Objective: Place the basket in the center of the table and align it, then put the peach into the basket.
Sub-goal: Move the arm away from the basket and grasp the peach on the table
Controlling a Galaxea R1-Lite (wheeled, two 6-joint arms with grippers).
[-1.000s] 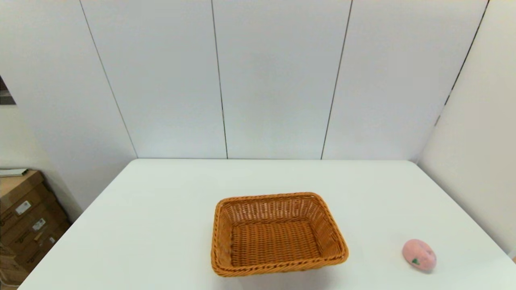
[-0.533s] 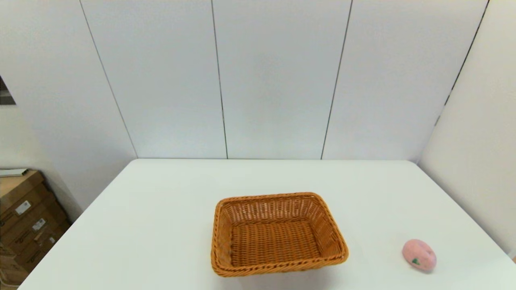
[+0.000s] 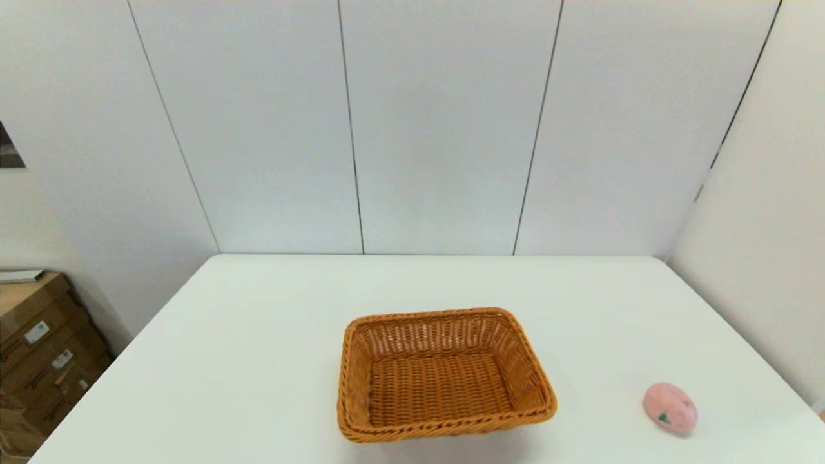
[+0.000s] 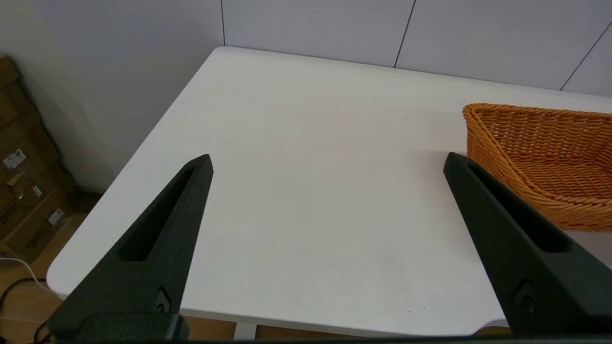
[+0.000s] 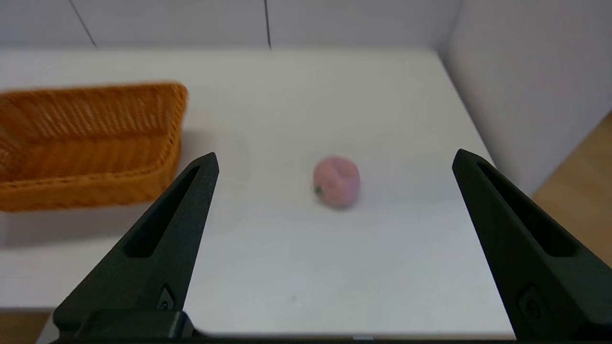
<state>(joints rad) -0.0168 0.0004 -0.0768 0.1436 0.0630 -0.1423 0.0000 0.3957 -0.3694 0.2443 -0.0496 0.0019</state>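
Peach right of basket — both end effectors (empty) spread wide.

Each end effector has two long, tapered matte-black fingers with slotted recesses.

Nothing visibly changed, it seems.

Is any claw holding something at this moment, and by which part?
Nothing is held. The left claw and right claw are both open and empty.
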